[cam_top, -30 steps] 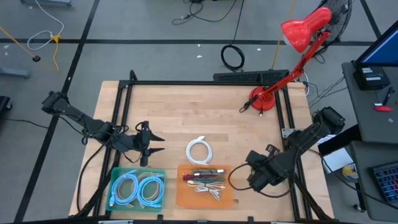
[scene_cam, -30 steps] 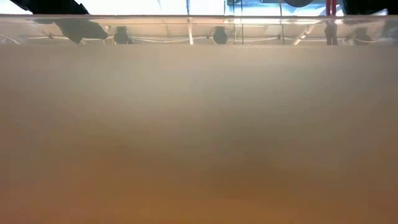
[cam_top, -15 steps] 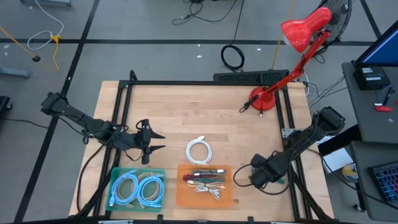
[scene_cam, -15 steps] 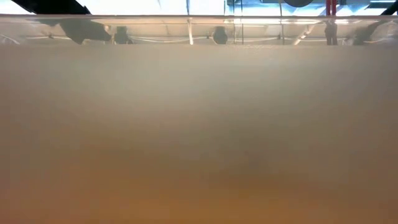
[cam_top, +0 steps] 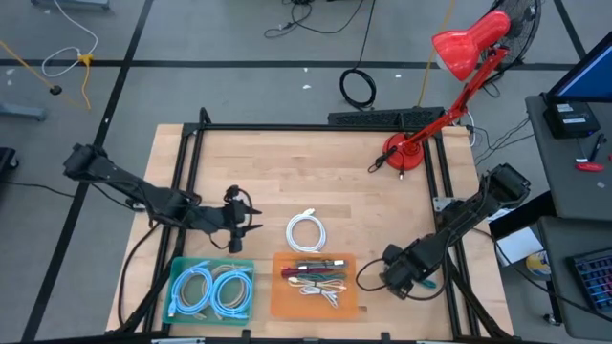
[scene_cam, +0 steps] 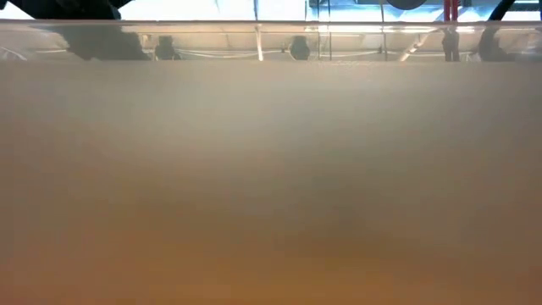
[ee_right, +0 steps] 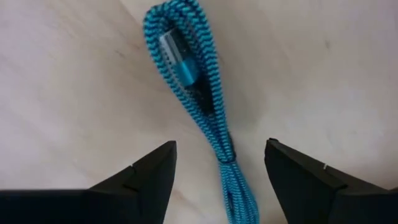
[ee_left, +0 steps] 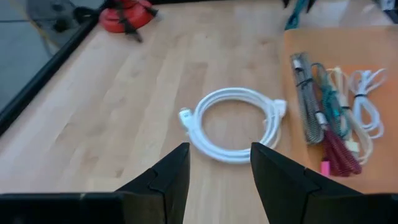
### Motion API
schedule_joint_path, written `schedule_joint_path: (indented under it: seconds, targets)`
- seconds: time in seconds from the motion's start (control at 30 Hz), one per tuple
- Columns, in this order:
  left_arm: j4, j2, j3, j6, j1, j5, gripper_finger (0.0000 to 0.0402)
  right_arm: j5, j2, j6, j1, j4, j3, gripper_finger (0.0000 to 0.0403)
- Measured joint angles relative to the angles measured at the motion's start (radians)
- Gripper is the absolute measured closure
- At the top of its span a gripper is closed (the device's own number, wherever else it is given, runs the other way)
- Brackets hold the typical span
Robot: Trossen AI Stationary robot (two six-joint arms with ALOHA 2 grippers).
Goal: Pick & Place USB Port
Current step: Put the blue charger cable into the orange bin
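From above, the right tool (cam_top: 394,277) sits low over the bench (cam_top: 316,177) near its right rail, just right of the orange tray (cam_top: 279,304), but the arm's bulk hides what lies under it. The right wrist view fills that in: a teal braided cable (ee_right: 198,81), folded into a loop with its plug tucked inside, lies on the wood between the two spread fingers (ee_right: 140,180), touching neither, so the right tool is open and holds nothing. The left tool (cam_top: 241,218) hangs over the bench left of centre, its fingers (ee_left: 163,177) parted with nothing between them, pointing at a white coiled cable (ee_left: 235,123) that lies flat on the wood, near but apart. That wrist view also shows the tray's contents clearly: several bundled cables (ee_left: 329,127) side by side. Overhead, a green tray (cam_top: 176,269) holds two pale blue coils (cam_top: 212,291), and a red lamp (cam_top: 457,57) stands at the far right corner. The low view shows mostly a blur.
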Motion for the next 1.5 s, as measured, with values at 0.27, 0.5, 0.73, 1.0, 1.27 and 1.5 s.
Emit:
schedule_joint_path:
  seconds: [0.27, 0.5, 0.73, 1.0, 1.27, 1.5]
  targets:
    - [0.115, 0.018, 0.000, 0.041, 0.013, 0.120, 0.0229, -0.023, -0.004, 0.013, 0.000, 0.132, -0.094, 0.0206]
    - [0.108, -0.024, 0.000, 0.040, 0.012, 0.134, 0.0229, -0.055, -0.005, 0.030, -0.003, 0.160, -0.156, 0.0293]
    - [0.104, -0.020, 0.000, 0.040, 0.012, 0.135, 0.0229, -0.023, 0.002, -0.093, -0.039, 0.151, -0.086, 0.0384]
    - [0.100, -0.020, 0.000, 0.040, 0.012, 0.135, 0.0229, 0.266, 0.004, -0.357, -0.100, 0.154, 0.137, 0.0388]
    - [0.099, -0.020, 0.000, 0.039, 0.012, 0.135, 0.0229, 0.446, 0.002, -0.615, -0.126, 0.256, 0.314, 0.0388]
    - [0.098, -0.020, 0.000, 0.039, 0.012, 0.135, 0.0229, 0.446, 0.018, -0.856, -0.171, 0.560, 0.323, 0.0388]
